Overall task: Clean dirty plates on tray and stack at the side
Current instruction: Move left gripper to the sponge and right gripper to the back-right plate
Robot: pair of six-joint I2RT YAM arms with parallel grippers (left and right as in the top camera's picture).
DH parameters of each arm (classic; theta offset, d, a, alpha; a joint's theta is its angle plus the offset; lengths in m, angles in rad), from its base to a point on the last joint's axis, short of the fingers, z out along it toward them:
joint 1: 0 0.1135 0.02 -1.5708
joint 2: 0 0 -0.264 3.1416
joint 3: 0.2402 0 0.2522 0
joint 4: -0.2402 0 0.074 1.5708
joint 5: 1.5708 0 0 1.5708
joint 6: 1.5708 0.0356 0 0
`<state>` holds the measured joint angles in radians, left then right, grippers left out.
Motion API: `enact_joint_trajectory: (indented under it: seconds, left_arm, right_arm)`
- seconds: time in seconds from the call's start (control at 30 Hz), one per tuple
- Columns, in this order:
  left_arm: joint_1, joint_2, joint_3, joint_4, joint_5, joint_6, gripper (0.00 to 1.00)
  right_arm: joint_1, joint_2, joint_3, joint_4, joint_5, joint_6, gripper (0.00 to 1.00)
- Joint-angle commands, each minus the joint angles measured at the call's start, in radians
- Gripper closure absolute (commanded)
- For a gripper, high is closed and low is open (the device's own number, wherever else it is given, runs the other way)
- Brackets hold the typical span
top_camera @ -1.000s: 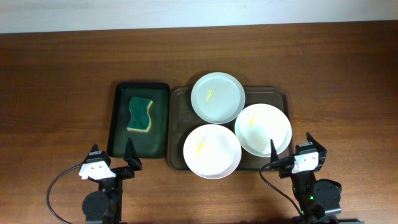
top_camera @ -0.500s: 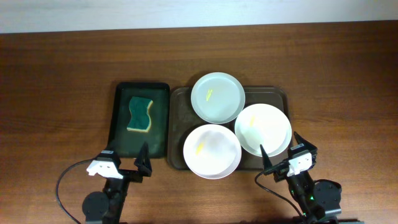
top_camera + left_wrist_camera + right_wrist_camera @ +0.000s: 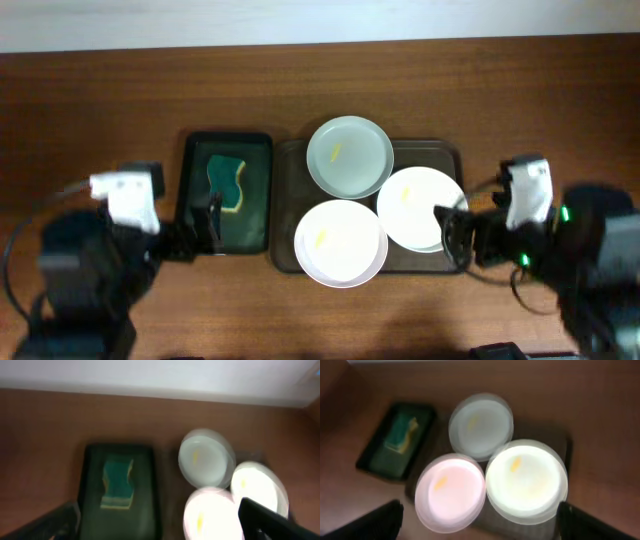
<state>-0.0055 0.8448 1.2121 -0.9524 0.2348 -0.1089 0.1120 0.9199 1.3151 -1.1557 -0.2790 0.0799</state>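
Three white plates lie on the brown tray: a back plate, a right plate and a front plate, each with a small yellow smear. My left gripper is open and empty over the near end of the dark green tray. My right gripper is open and empty at the right plate's near right edge. The right wrist view, blurred, shows all three plates between its spread fingers. The left wrist view shows them too, with its fingers apart.
A narrow dark green tray lies left of the brown tray and holds a green and yellow sponge. The sponge also shows in the left wrist view and the right wrist view. Bare wood table surrounds the trays.
Both arms have lifted from the table's front edge and come in over the trays. The left gripper now hangs by the green tray, the right by the right plate. The plates have not moved.
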Motion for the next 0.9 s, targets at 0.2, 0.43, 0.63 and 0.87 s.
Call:
enact_joint_trajectory:
  seconds: [0.2,0.43,0.63,0.87]
  left_arm:
    - [-0.003,0.676,0.406,-0.334,-0.028,0.057,0.47]
    - [-0.003,0.809,0.406,-0.373,0.013,0.057,1.00]
    - [-0.003,0.810,0.406,-0.373,0.012,0.057,0.98]
    - [-0.003,0.810,0.406,-0.369,0.012,0.057,0.95]
  right_arm:
    - [-0.001,0.472,0.235,-0.113,-0.043,0.007,0.41]
    - [-0.001,0.729,0.235,-0.051,-0.032,0.007,0.38]
    - [-0.001,0.899,0.235,0.038,-0.032,0.007,0.35]
    - [-0.001,0.916,0.235,0.158,0.029,0.007,0.35]
